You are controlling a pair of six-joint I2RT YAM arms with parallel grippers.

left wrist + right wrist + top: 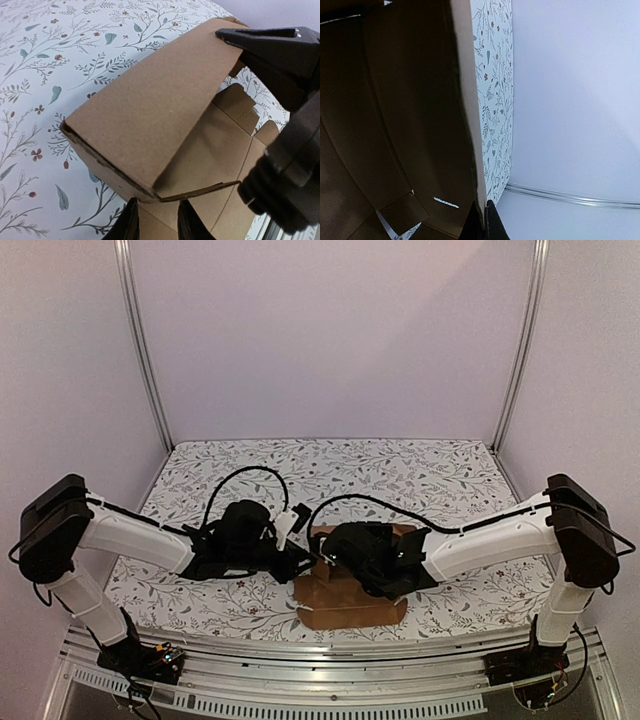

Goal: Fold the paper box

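The paper box [350, 608] is a brown cardboard piece, partly raised, at the near middle of the table. In the left wrist view one panel [150, 100] stands up at a slant over flat flaps. My left gripper [157, 210] is open, with its fingers on either side of the box's near corner and cardboard showing between them; it sits left of the box in the top view [300, 558]. My right gripper [484, 214] is shut on the thin edge of a box panel [410, 100] and holds it up. It also shows in the left wrist view [280, 50].
The table carries a floral cloth [400, 470]. A metal rail [330, 652] runs along the near edge just in front of the box. Lilac walls with metal posts [145, 350] close the back and sides.
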